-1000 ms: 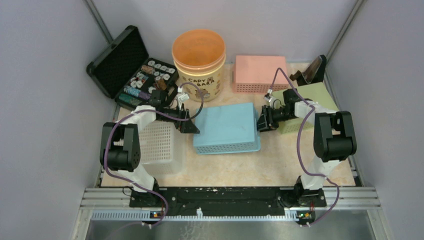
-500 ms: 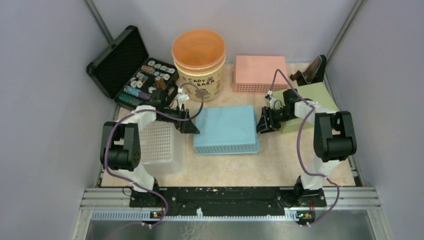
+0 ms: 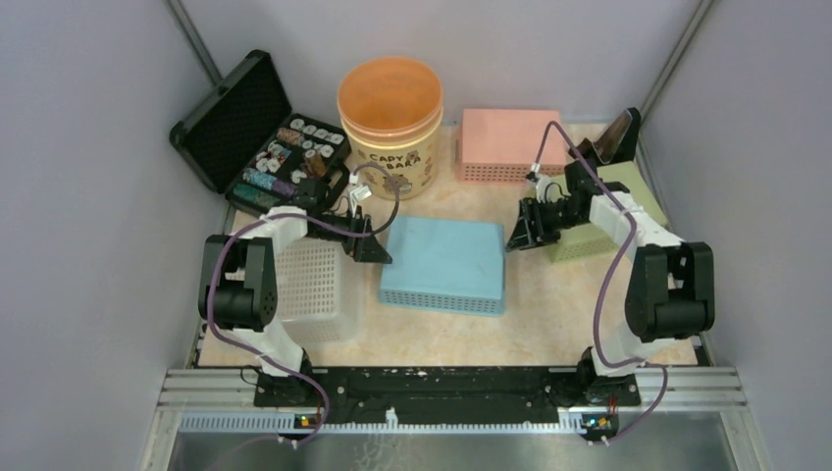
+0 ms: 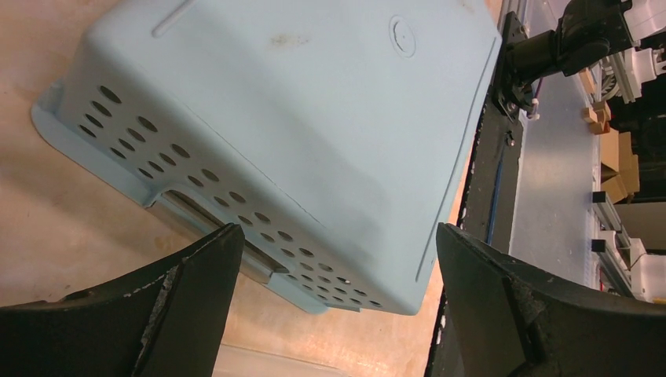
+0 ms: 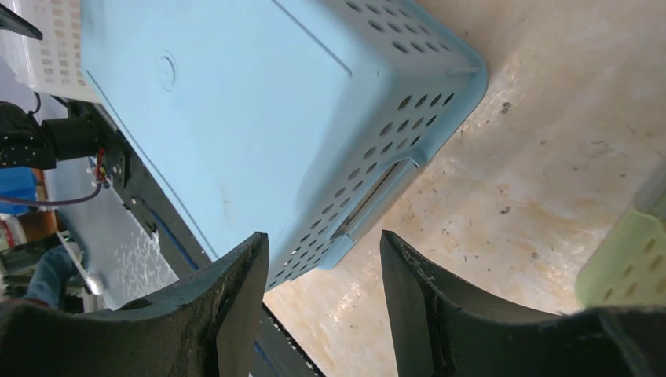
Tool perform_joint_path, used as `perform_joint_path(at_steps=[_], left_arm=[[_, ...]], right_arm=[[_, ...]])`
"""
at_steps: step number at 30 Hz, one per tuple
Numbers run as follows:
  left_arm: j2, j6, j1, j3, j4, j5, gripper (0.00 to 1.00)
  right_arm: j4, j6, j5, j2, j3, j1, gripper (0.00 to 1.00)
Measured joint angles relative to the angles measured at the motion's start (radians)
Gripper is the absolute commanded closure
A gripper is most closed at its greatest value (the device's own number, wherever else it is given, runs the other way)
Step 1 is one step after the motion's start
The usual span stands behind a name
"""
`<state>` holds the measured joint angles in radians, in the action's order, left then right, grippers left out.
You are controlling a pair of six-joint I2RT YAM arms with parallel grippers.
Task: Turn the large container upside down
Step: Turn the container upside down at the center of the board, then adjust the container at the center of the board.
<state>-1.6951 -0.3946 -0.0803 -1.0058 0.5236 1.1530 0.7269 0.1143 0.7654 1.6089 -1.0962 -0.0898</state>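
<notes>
The large container is a light blue perforated basket (image 3: 443,257) lying bottom up, flat on the table's middle. My left gripper (image 3: 371,245) stands wide open just off its left end, touching nothing. In the left wrist view the basket's (image 4: 298,102) smooth underside faces up beyond the left gripper (image 4: 338,236). My right gripper (image 3: 517,234) hovers a little off the right end, open and empty. In the right wrist view the basket's (image 5: 251,102) handle slot lies ahead of the right gripper (image 5: 323,236), with bare table between the jaws.
A white basket (image 3: 319,285) sits under the left arm. At the back stand an open black case (image 3: 260,137) of small items, an orange tub (image 3: 390,108) and a pink basket (image 3: 508,142). A green basket (image 3: 598,211) lies beneath the right arm.
The right gripper let go of the basket's right end, opened wider and drew back to the right. The basket settled flat. The left arm stayed put.
</notes>
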Motion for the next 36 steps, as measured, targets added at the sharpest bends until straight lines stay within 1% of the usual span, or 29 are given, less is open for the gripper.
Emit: perform_joint_path(at_steps=[4, 6, 9, 11, 12, 16, 19, 20, 22, 23, 24, 29, 36], left_arm=[[0.0, 0.001, 0.0, 0.0, 0.0, 0.002, 0.01], [0.0, 0.002, 0.0, 0.0, 0.0, 0.002, 0.01], [0.0, 0.003, 0.0, 0.0, 0.0, 0.002, 0.01], [0.0, 0.003, 0.0, 0.0, 0.0, 0.002, 0.01], [0.0, 0.003, 0.0, 0.0, 0.0, 0.002, 0.01], [0.0, 0.004, 0.0, 0.0, 0.0, 0.002, 0.01], [0.0, 0.005, 0.0, 0.0, 0.0, 0.002, 0.01], [0.0, 0.006, 0.0, 0.0, 0.0, 0.002, 0.01], [0.0, 0.007, 0.0, 0.0, 0.0, 0.003, 0.01], [0.0, 0.007, 0.0, 0.0, 0.0, 0.003, 0.01], [0.0, 0.008, 0.0, 0.0, 0.0, 0.003, 0.01], [0.0, 0.008, 0.0, 0.0, 0.0, 0.003, 0.01], [0.0, 0.008, 0.0, 0.0, 0.0, 0.003, 0.01]], right_arm=[[0.064, 0.045, -0.045, -0.053, -0.048, 0.0, 0.46], [0.094, 0.068, -0.086, -0.075, -0.069, 0.0, 0.47], [0.136, 0.105, -0.194, -0.119, -0.092, 0.0, 0.52], [0.16, 0.134, -0.282, -0.159, -0.102, 0.0, 0.57], [0.171, 0.15, -0.32, -0.178, -0.104, 0.0, 0.63], [0.238, 0.236, -0.474, -0.254, -0.105, 0.0, 0.77], [0.287, 0.294, -0.563, -0.282, -0.101, 0.0, 0.84], [0.296, 0.312, -0.59, -0.286, -0.094, 0.0, 0.87], [0.304, 0.341, -0.634, -0.29, -0.064, 0.0, 0.91], [0.304, 0.358, -0.659, -0.29, -0.036, 0.0, 0.95], [0.299, 0.366, -0.678, -0.29, -0.009, 0.0, 0.96], [0.22, 0.411, -0.754, -0.275, 0.102, 0.0, 0.98], [0.063, 0.428, -0.719, -0.206, 0.121, 0.0, 0.98]])
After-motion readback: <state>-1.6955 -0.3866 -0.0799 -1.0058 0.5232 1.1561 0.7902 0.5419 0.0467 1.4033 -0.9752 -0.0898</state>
